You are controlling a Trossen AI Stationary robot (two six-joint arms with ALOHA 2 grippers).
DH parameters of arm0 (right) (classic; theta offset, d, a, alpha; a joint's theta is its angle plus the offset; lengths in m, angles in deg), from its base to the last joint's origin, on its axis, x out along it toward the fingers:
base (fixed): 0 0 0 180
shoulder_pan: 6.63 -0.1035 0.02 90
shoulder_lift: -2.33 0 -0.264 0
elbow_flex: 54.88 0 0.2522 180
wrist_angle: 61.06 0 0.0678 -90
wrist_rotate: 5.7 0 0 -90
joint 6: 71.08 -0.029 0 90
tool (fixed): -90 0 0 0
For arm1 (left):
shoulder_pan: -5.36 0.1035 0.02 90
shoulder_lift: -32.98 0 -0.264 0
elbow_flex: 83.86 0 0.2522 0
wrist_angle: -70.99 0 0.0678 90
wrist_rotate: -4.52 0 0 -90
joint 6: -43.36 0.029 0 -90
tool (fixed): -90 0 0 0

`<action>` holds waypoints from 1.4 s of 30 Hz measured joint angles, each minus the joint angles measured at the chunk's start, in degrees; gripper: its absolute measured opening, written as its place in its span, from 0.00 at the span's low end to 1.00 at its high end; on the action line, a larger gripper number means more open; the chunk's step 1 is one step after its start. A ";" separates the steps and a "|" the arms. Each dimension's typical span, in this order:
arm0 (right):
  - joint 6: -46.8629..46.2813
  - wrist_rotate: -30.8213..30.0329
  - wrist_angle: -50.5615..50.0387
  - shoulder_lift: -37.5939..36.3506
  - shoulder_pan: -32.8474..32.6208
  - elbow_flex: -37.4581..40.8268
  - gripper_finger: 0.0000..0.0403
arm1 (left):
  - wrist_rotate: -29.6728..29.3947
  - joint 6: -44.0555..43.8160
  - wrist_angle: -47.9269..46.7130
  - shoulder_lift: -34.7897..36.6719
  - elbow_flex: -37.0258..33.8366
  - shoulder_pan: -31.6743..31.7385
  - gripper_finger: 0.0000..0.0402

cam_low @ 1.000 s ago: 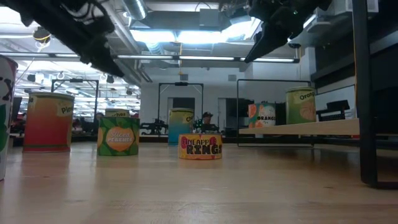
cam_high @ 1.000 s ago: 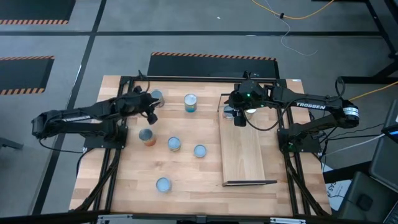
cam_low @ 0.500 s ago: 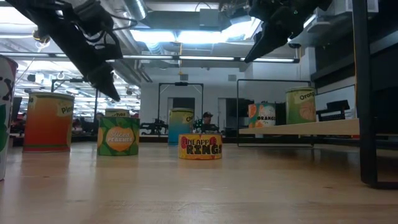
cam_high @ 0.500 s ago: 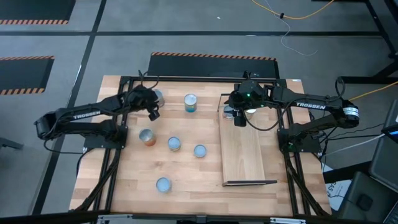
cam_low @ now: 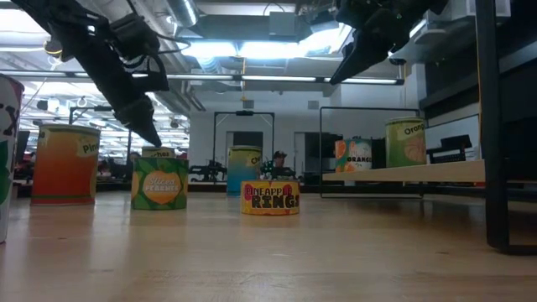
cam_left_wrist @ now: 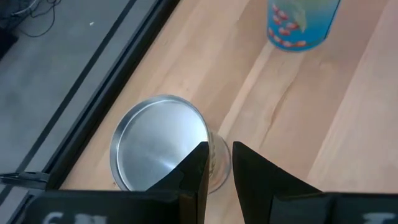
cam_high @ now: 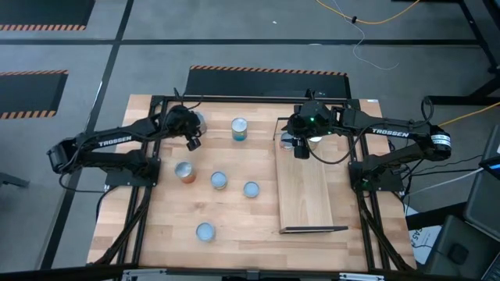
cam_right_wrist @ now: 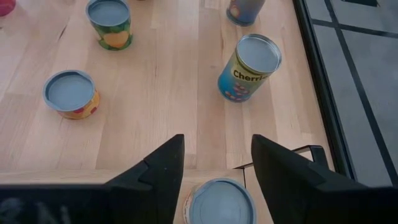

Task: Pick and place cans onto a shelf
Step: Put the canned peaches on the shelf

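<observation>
Six cans stand upright on the tabletop. A silvery-topped can [cam_high: 197, 121] [cam_left_wrist: 160, 146] is at the far left and a blue cherry can [cam_high: 239, 129] [cam_right_wrist: 250, 68] stands right of it. My left gripper [cam_high: 191, 141] [cam_left_wrist: 217, 163] [cam_low: 153, 138] hangs just above that silvery can's near side, with only a narrow slit between its fingers. The pale-wood shelf [cam_high: 306, 191] [cam_low: 419, 173] lies at the right and carries cans at its far end [cam_low: 406, 141] [cam_low: 359, 155]. My right gripper [cam_high: 301, 148] [cam_right_wrist: 216, 160] is open and empty, high above one of these cans [cam_right_wrist: 221, 200].
Other cans stand mid-table: an orange-red-sided one [cam_high: 184, 172], two pale-blue tops [cam_high: 219, 180] [cam_high: 251, 189], and one near the front [cam_high: 205, 231]. The shelf's near half is bare board, with a dark frame [cam_high: 314, 229] at its near end.
My left gripper has come down and gone a little toward the table's right, nearing the silvery-topped can at the far left. The cans have not moved.
</observation>
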 joint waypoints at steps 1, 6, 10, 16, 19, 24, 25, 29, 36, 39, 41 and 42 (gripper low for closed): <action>0.00 0.00 0.01 0.00 0.00 0.00 0.47 | 0.00 0.03 0.26 -0.49 0.02 0.17 0.16; 0.00 0.00 -0.01 0.00 0.00 0.00 0.47 | -0.10 0.02 0.94 -2.16 0.07 0.59 0.16; 0.00 0.02 -0.01 0.00 0.00 0.00 0.47 | -0.31 0.02 1.01 -2.21 0.04 0.59 0.16; 0.00 0.02 -0.01 0.00 0.00 0.00 0.47 | -0.39 0.00 1.03 -2.19 0.04 0.59 0.13; 0.00 0.02 -0.01 0.00 0.00 0.00 0.47 | -0.39 0.00 1.08 -2.19 0.04 0.59 0.09; 0.00 0.02 -0.02 0.00 0.00 0.00 0.47 | -0.42 -0.06 1.14 -2.16 0.04 0.56 0.01; 0.00 0.02 -0.02 0.00 0.00 0.00 0.47 | -0.39 -0.09 1.14 -2.16 0.04 0.56 0.01; 0.00 0.02 -0.02 0.00 0.00 0.00 0.47 | -0.34 -0.09 1.21 -2.13 0.02 0.56 0.01; -0.02 0.02 -0.02 0.00 0.00 0.00 0.47 | 2.70 -0.37 3.59 -2.16 -0.11 0.52 0.00; -0.01 0.02 -0.02 0.00 0.00 0.00 0.47 | 5.01 -1.39 4.03 -2.14 -0.11 0.48 0.00; -0.02 0.02 -0.02 0.00 0.00 0.00 0.47 | 6.18 -1.93 4.09 -2.14 -0.11 0.06 0.00; -0.02 0.02 -0.02 0.00 0.00 0.00 0.47 | 6.61 -1.97 4.13 -2.14 -0.11 -0.40 0.00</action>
